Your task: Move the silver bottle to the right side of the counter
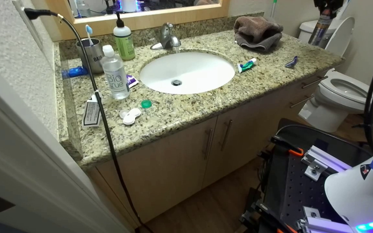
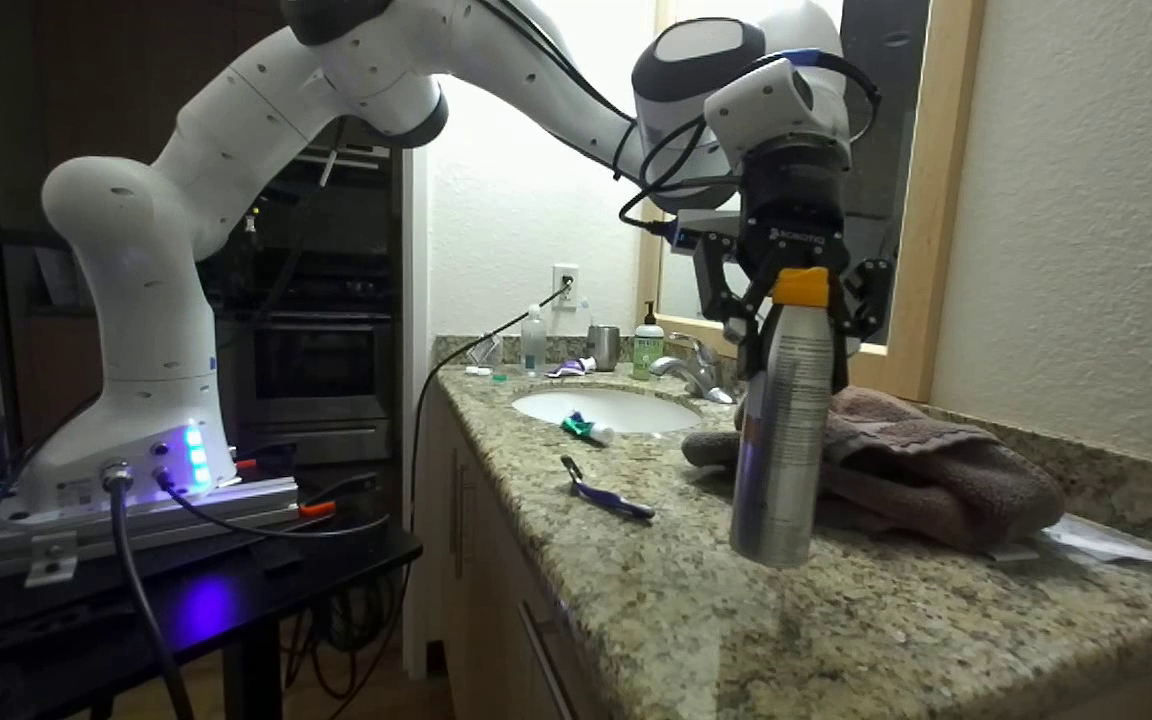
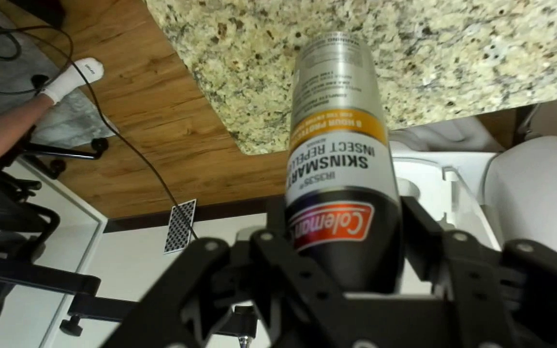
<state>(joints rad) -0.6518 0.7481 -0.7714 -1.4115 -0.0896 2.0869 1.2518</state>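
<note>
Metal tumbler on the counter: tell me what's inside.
A toothbrush leans in the tumbler, its light-blue head above the rim. Its handle's lower end and the tumbler's bottom are hidden by the near wall; anything else there cannot be seen.

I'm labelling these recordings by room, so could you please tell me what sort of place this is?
Most likely a home bathroom: a sink set into the counter, a toilet past its end, and a toothbrush standing in a metal cup.

The silver bottle [image 2: 784,450] hangs slightly tilted above the counter [image 2: 886,630].
</note>
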